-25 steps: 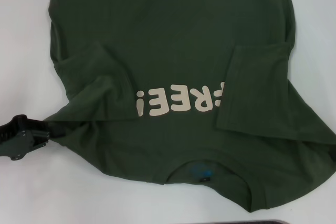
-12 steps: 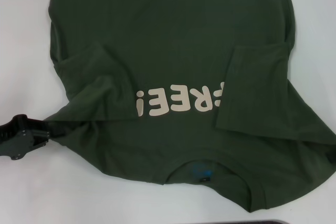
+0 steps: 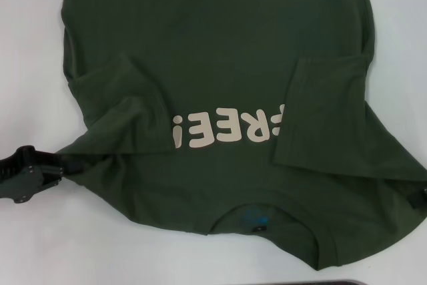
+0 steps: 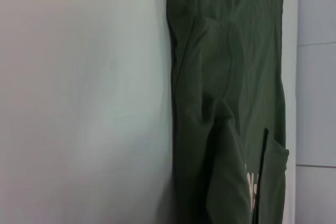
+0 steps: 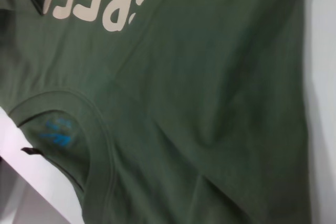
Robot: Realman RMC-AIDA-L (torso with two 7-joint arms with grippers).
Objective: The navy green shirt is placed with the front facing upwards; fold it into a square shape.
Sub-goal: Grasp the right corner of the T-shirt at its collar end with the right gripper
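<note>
Head cam looks straight down on the navy green shirt (image 3: 220, 65); both wrist cams sit low and close, right one sharing the lettering (image 5: 94, 1) and collar

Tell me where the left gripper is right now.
In the head view the left gripper is low at the left edge, on the white table, at the navy green shirt's near left shoulder corner.
</note>
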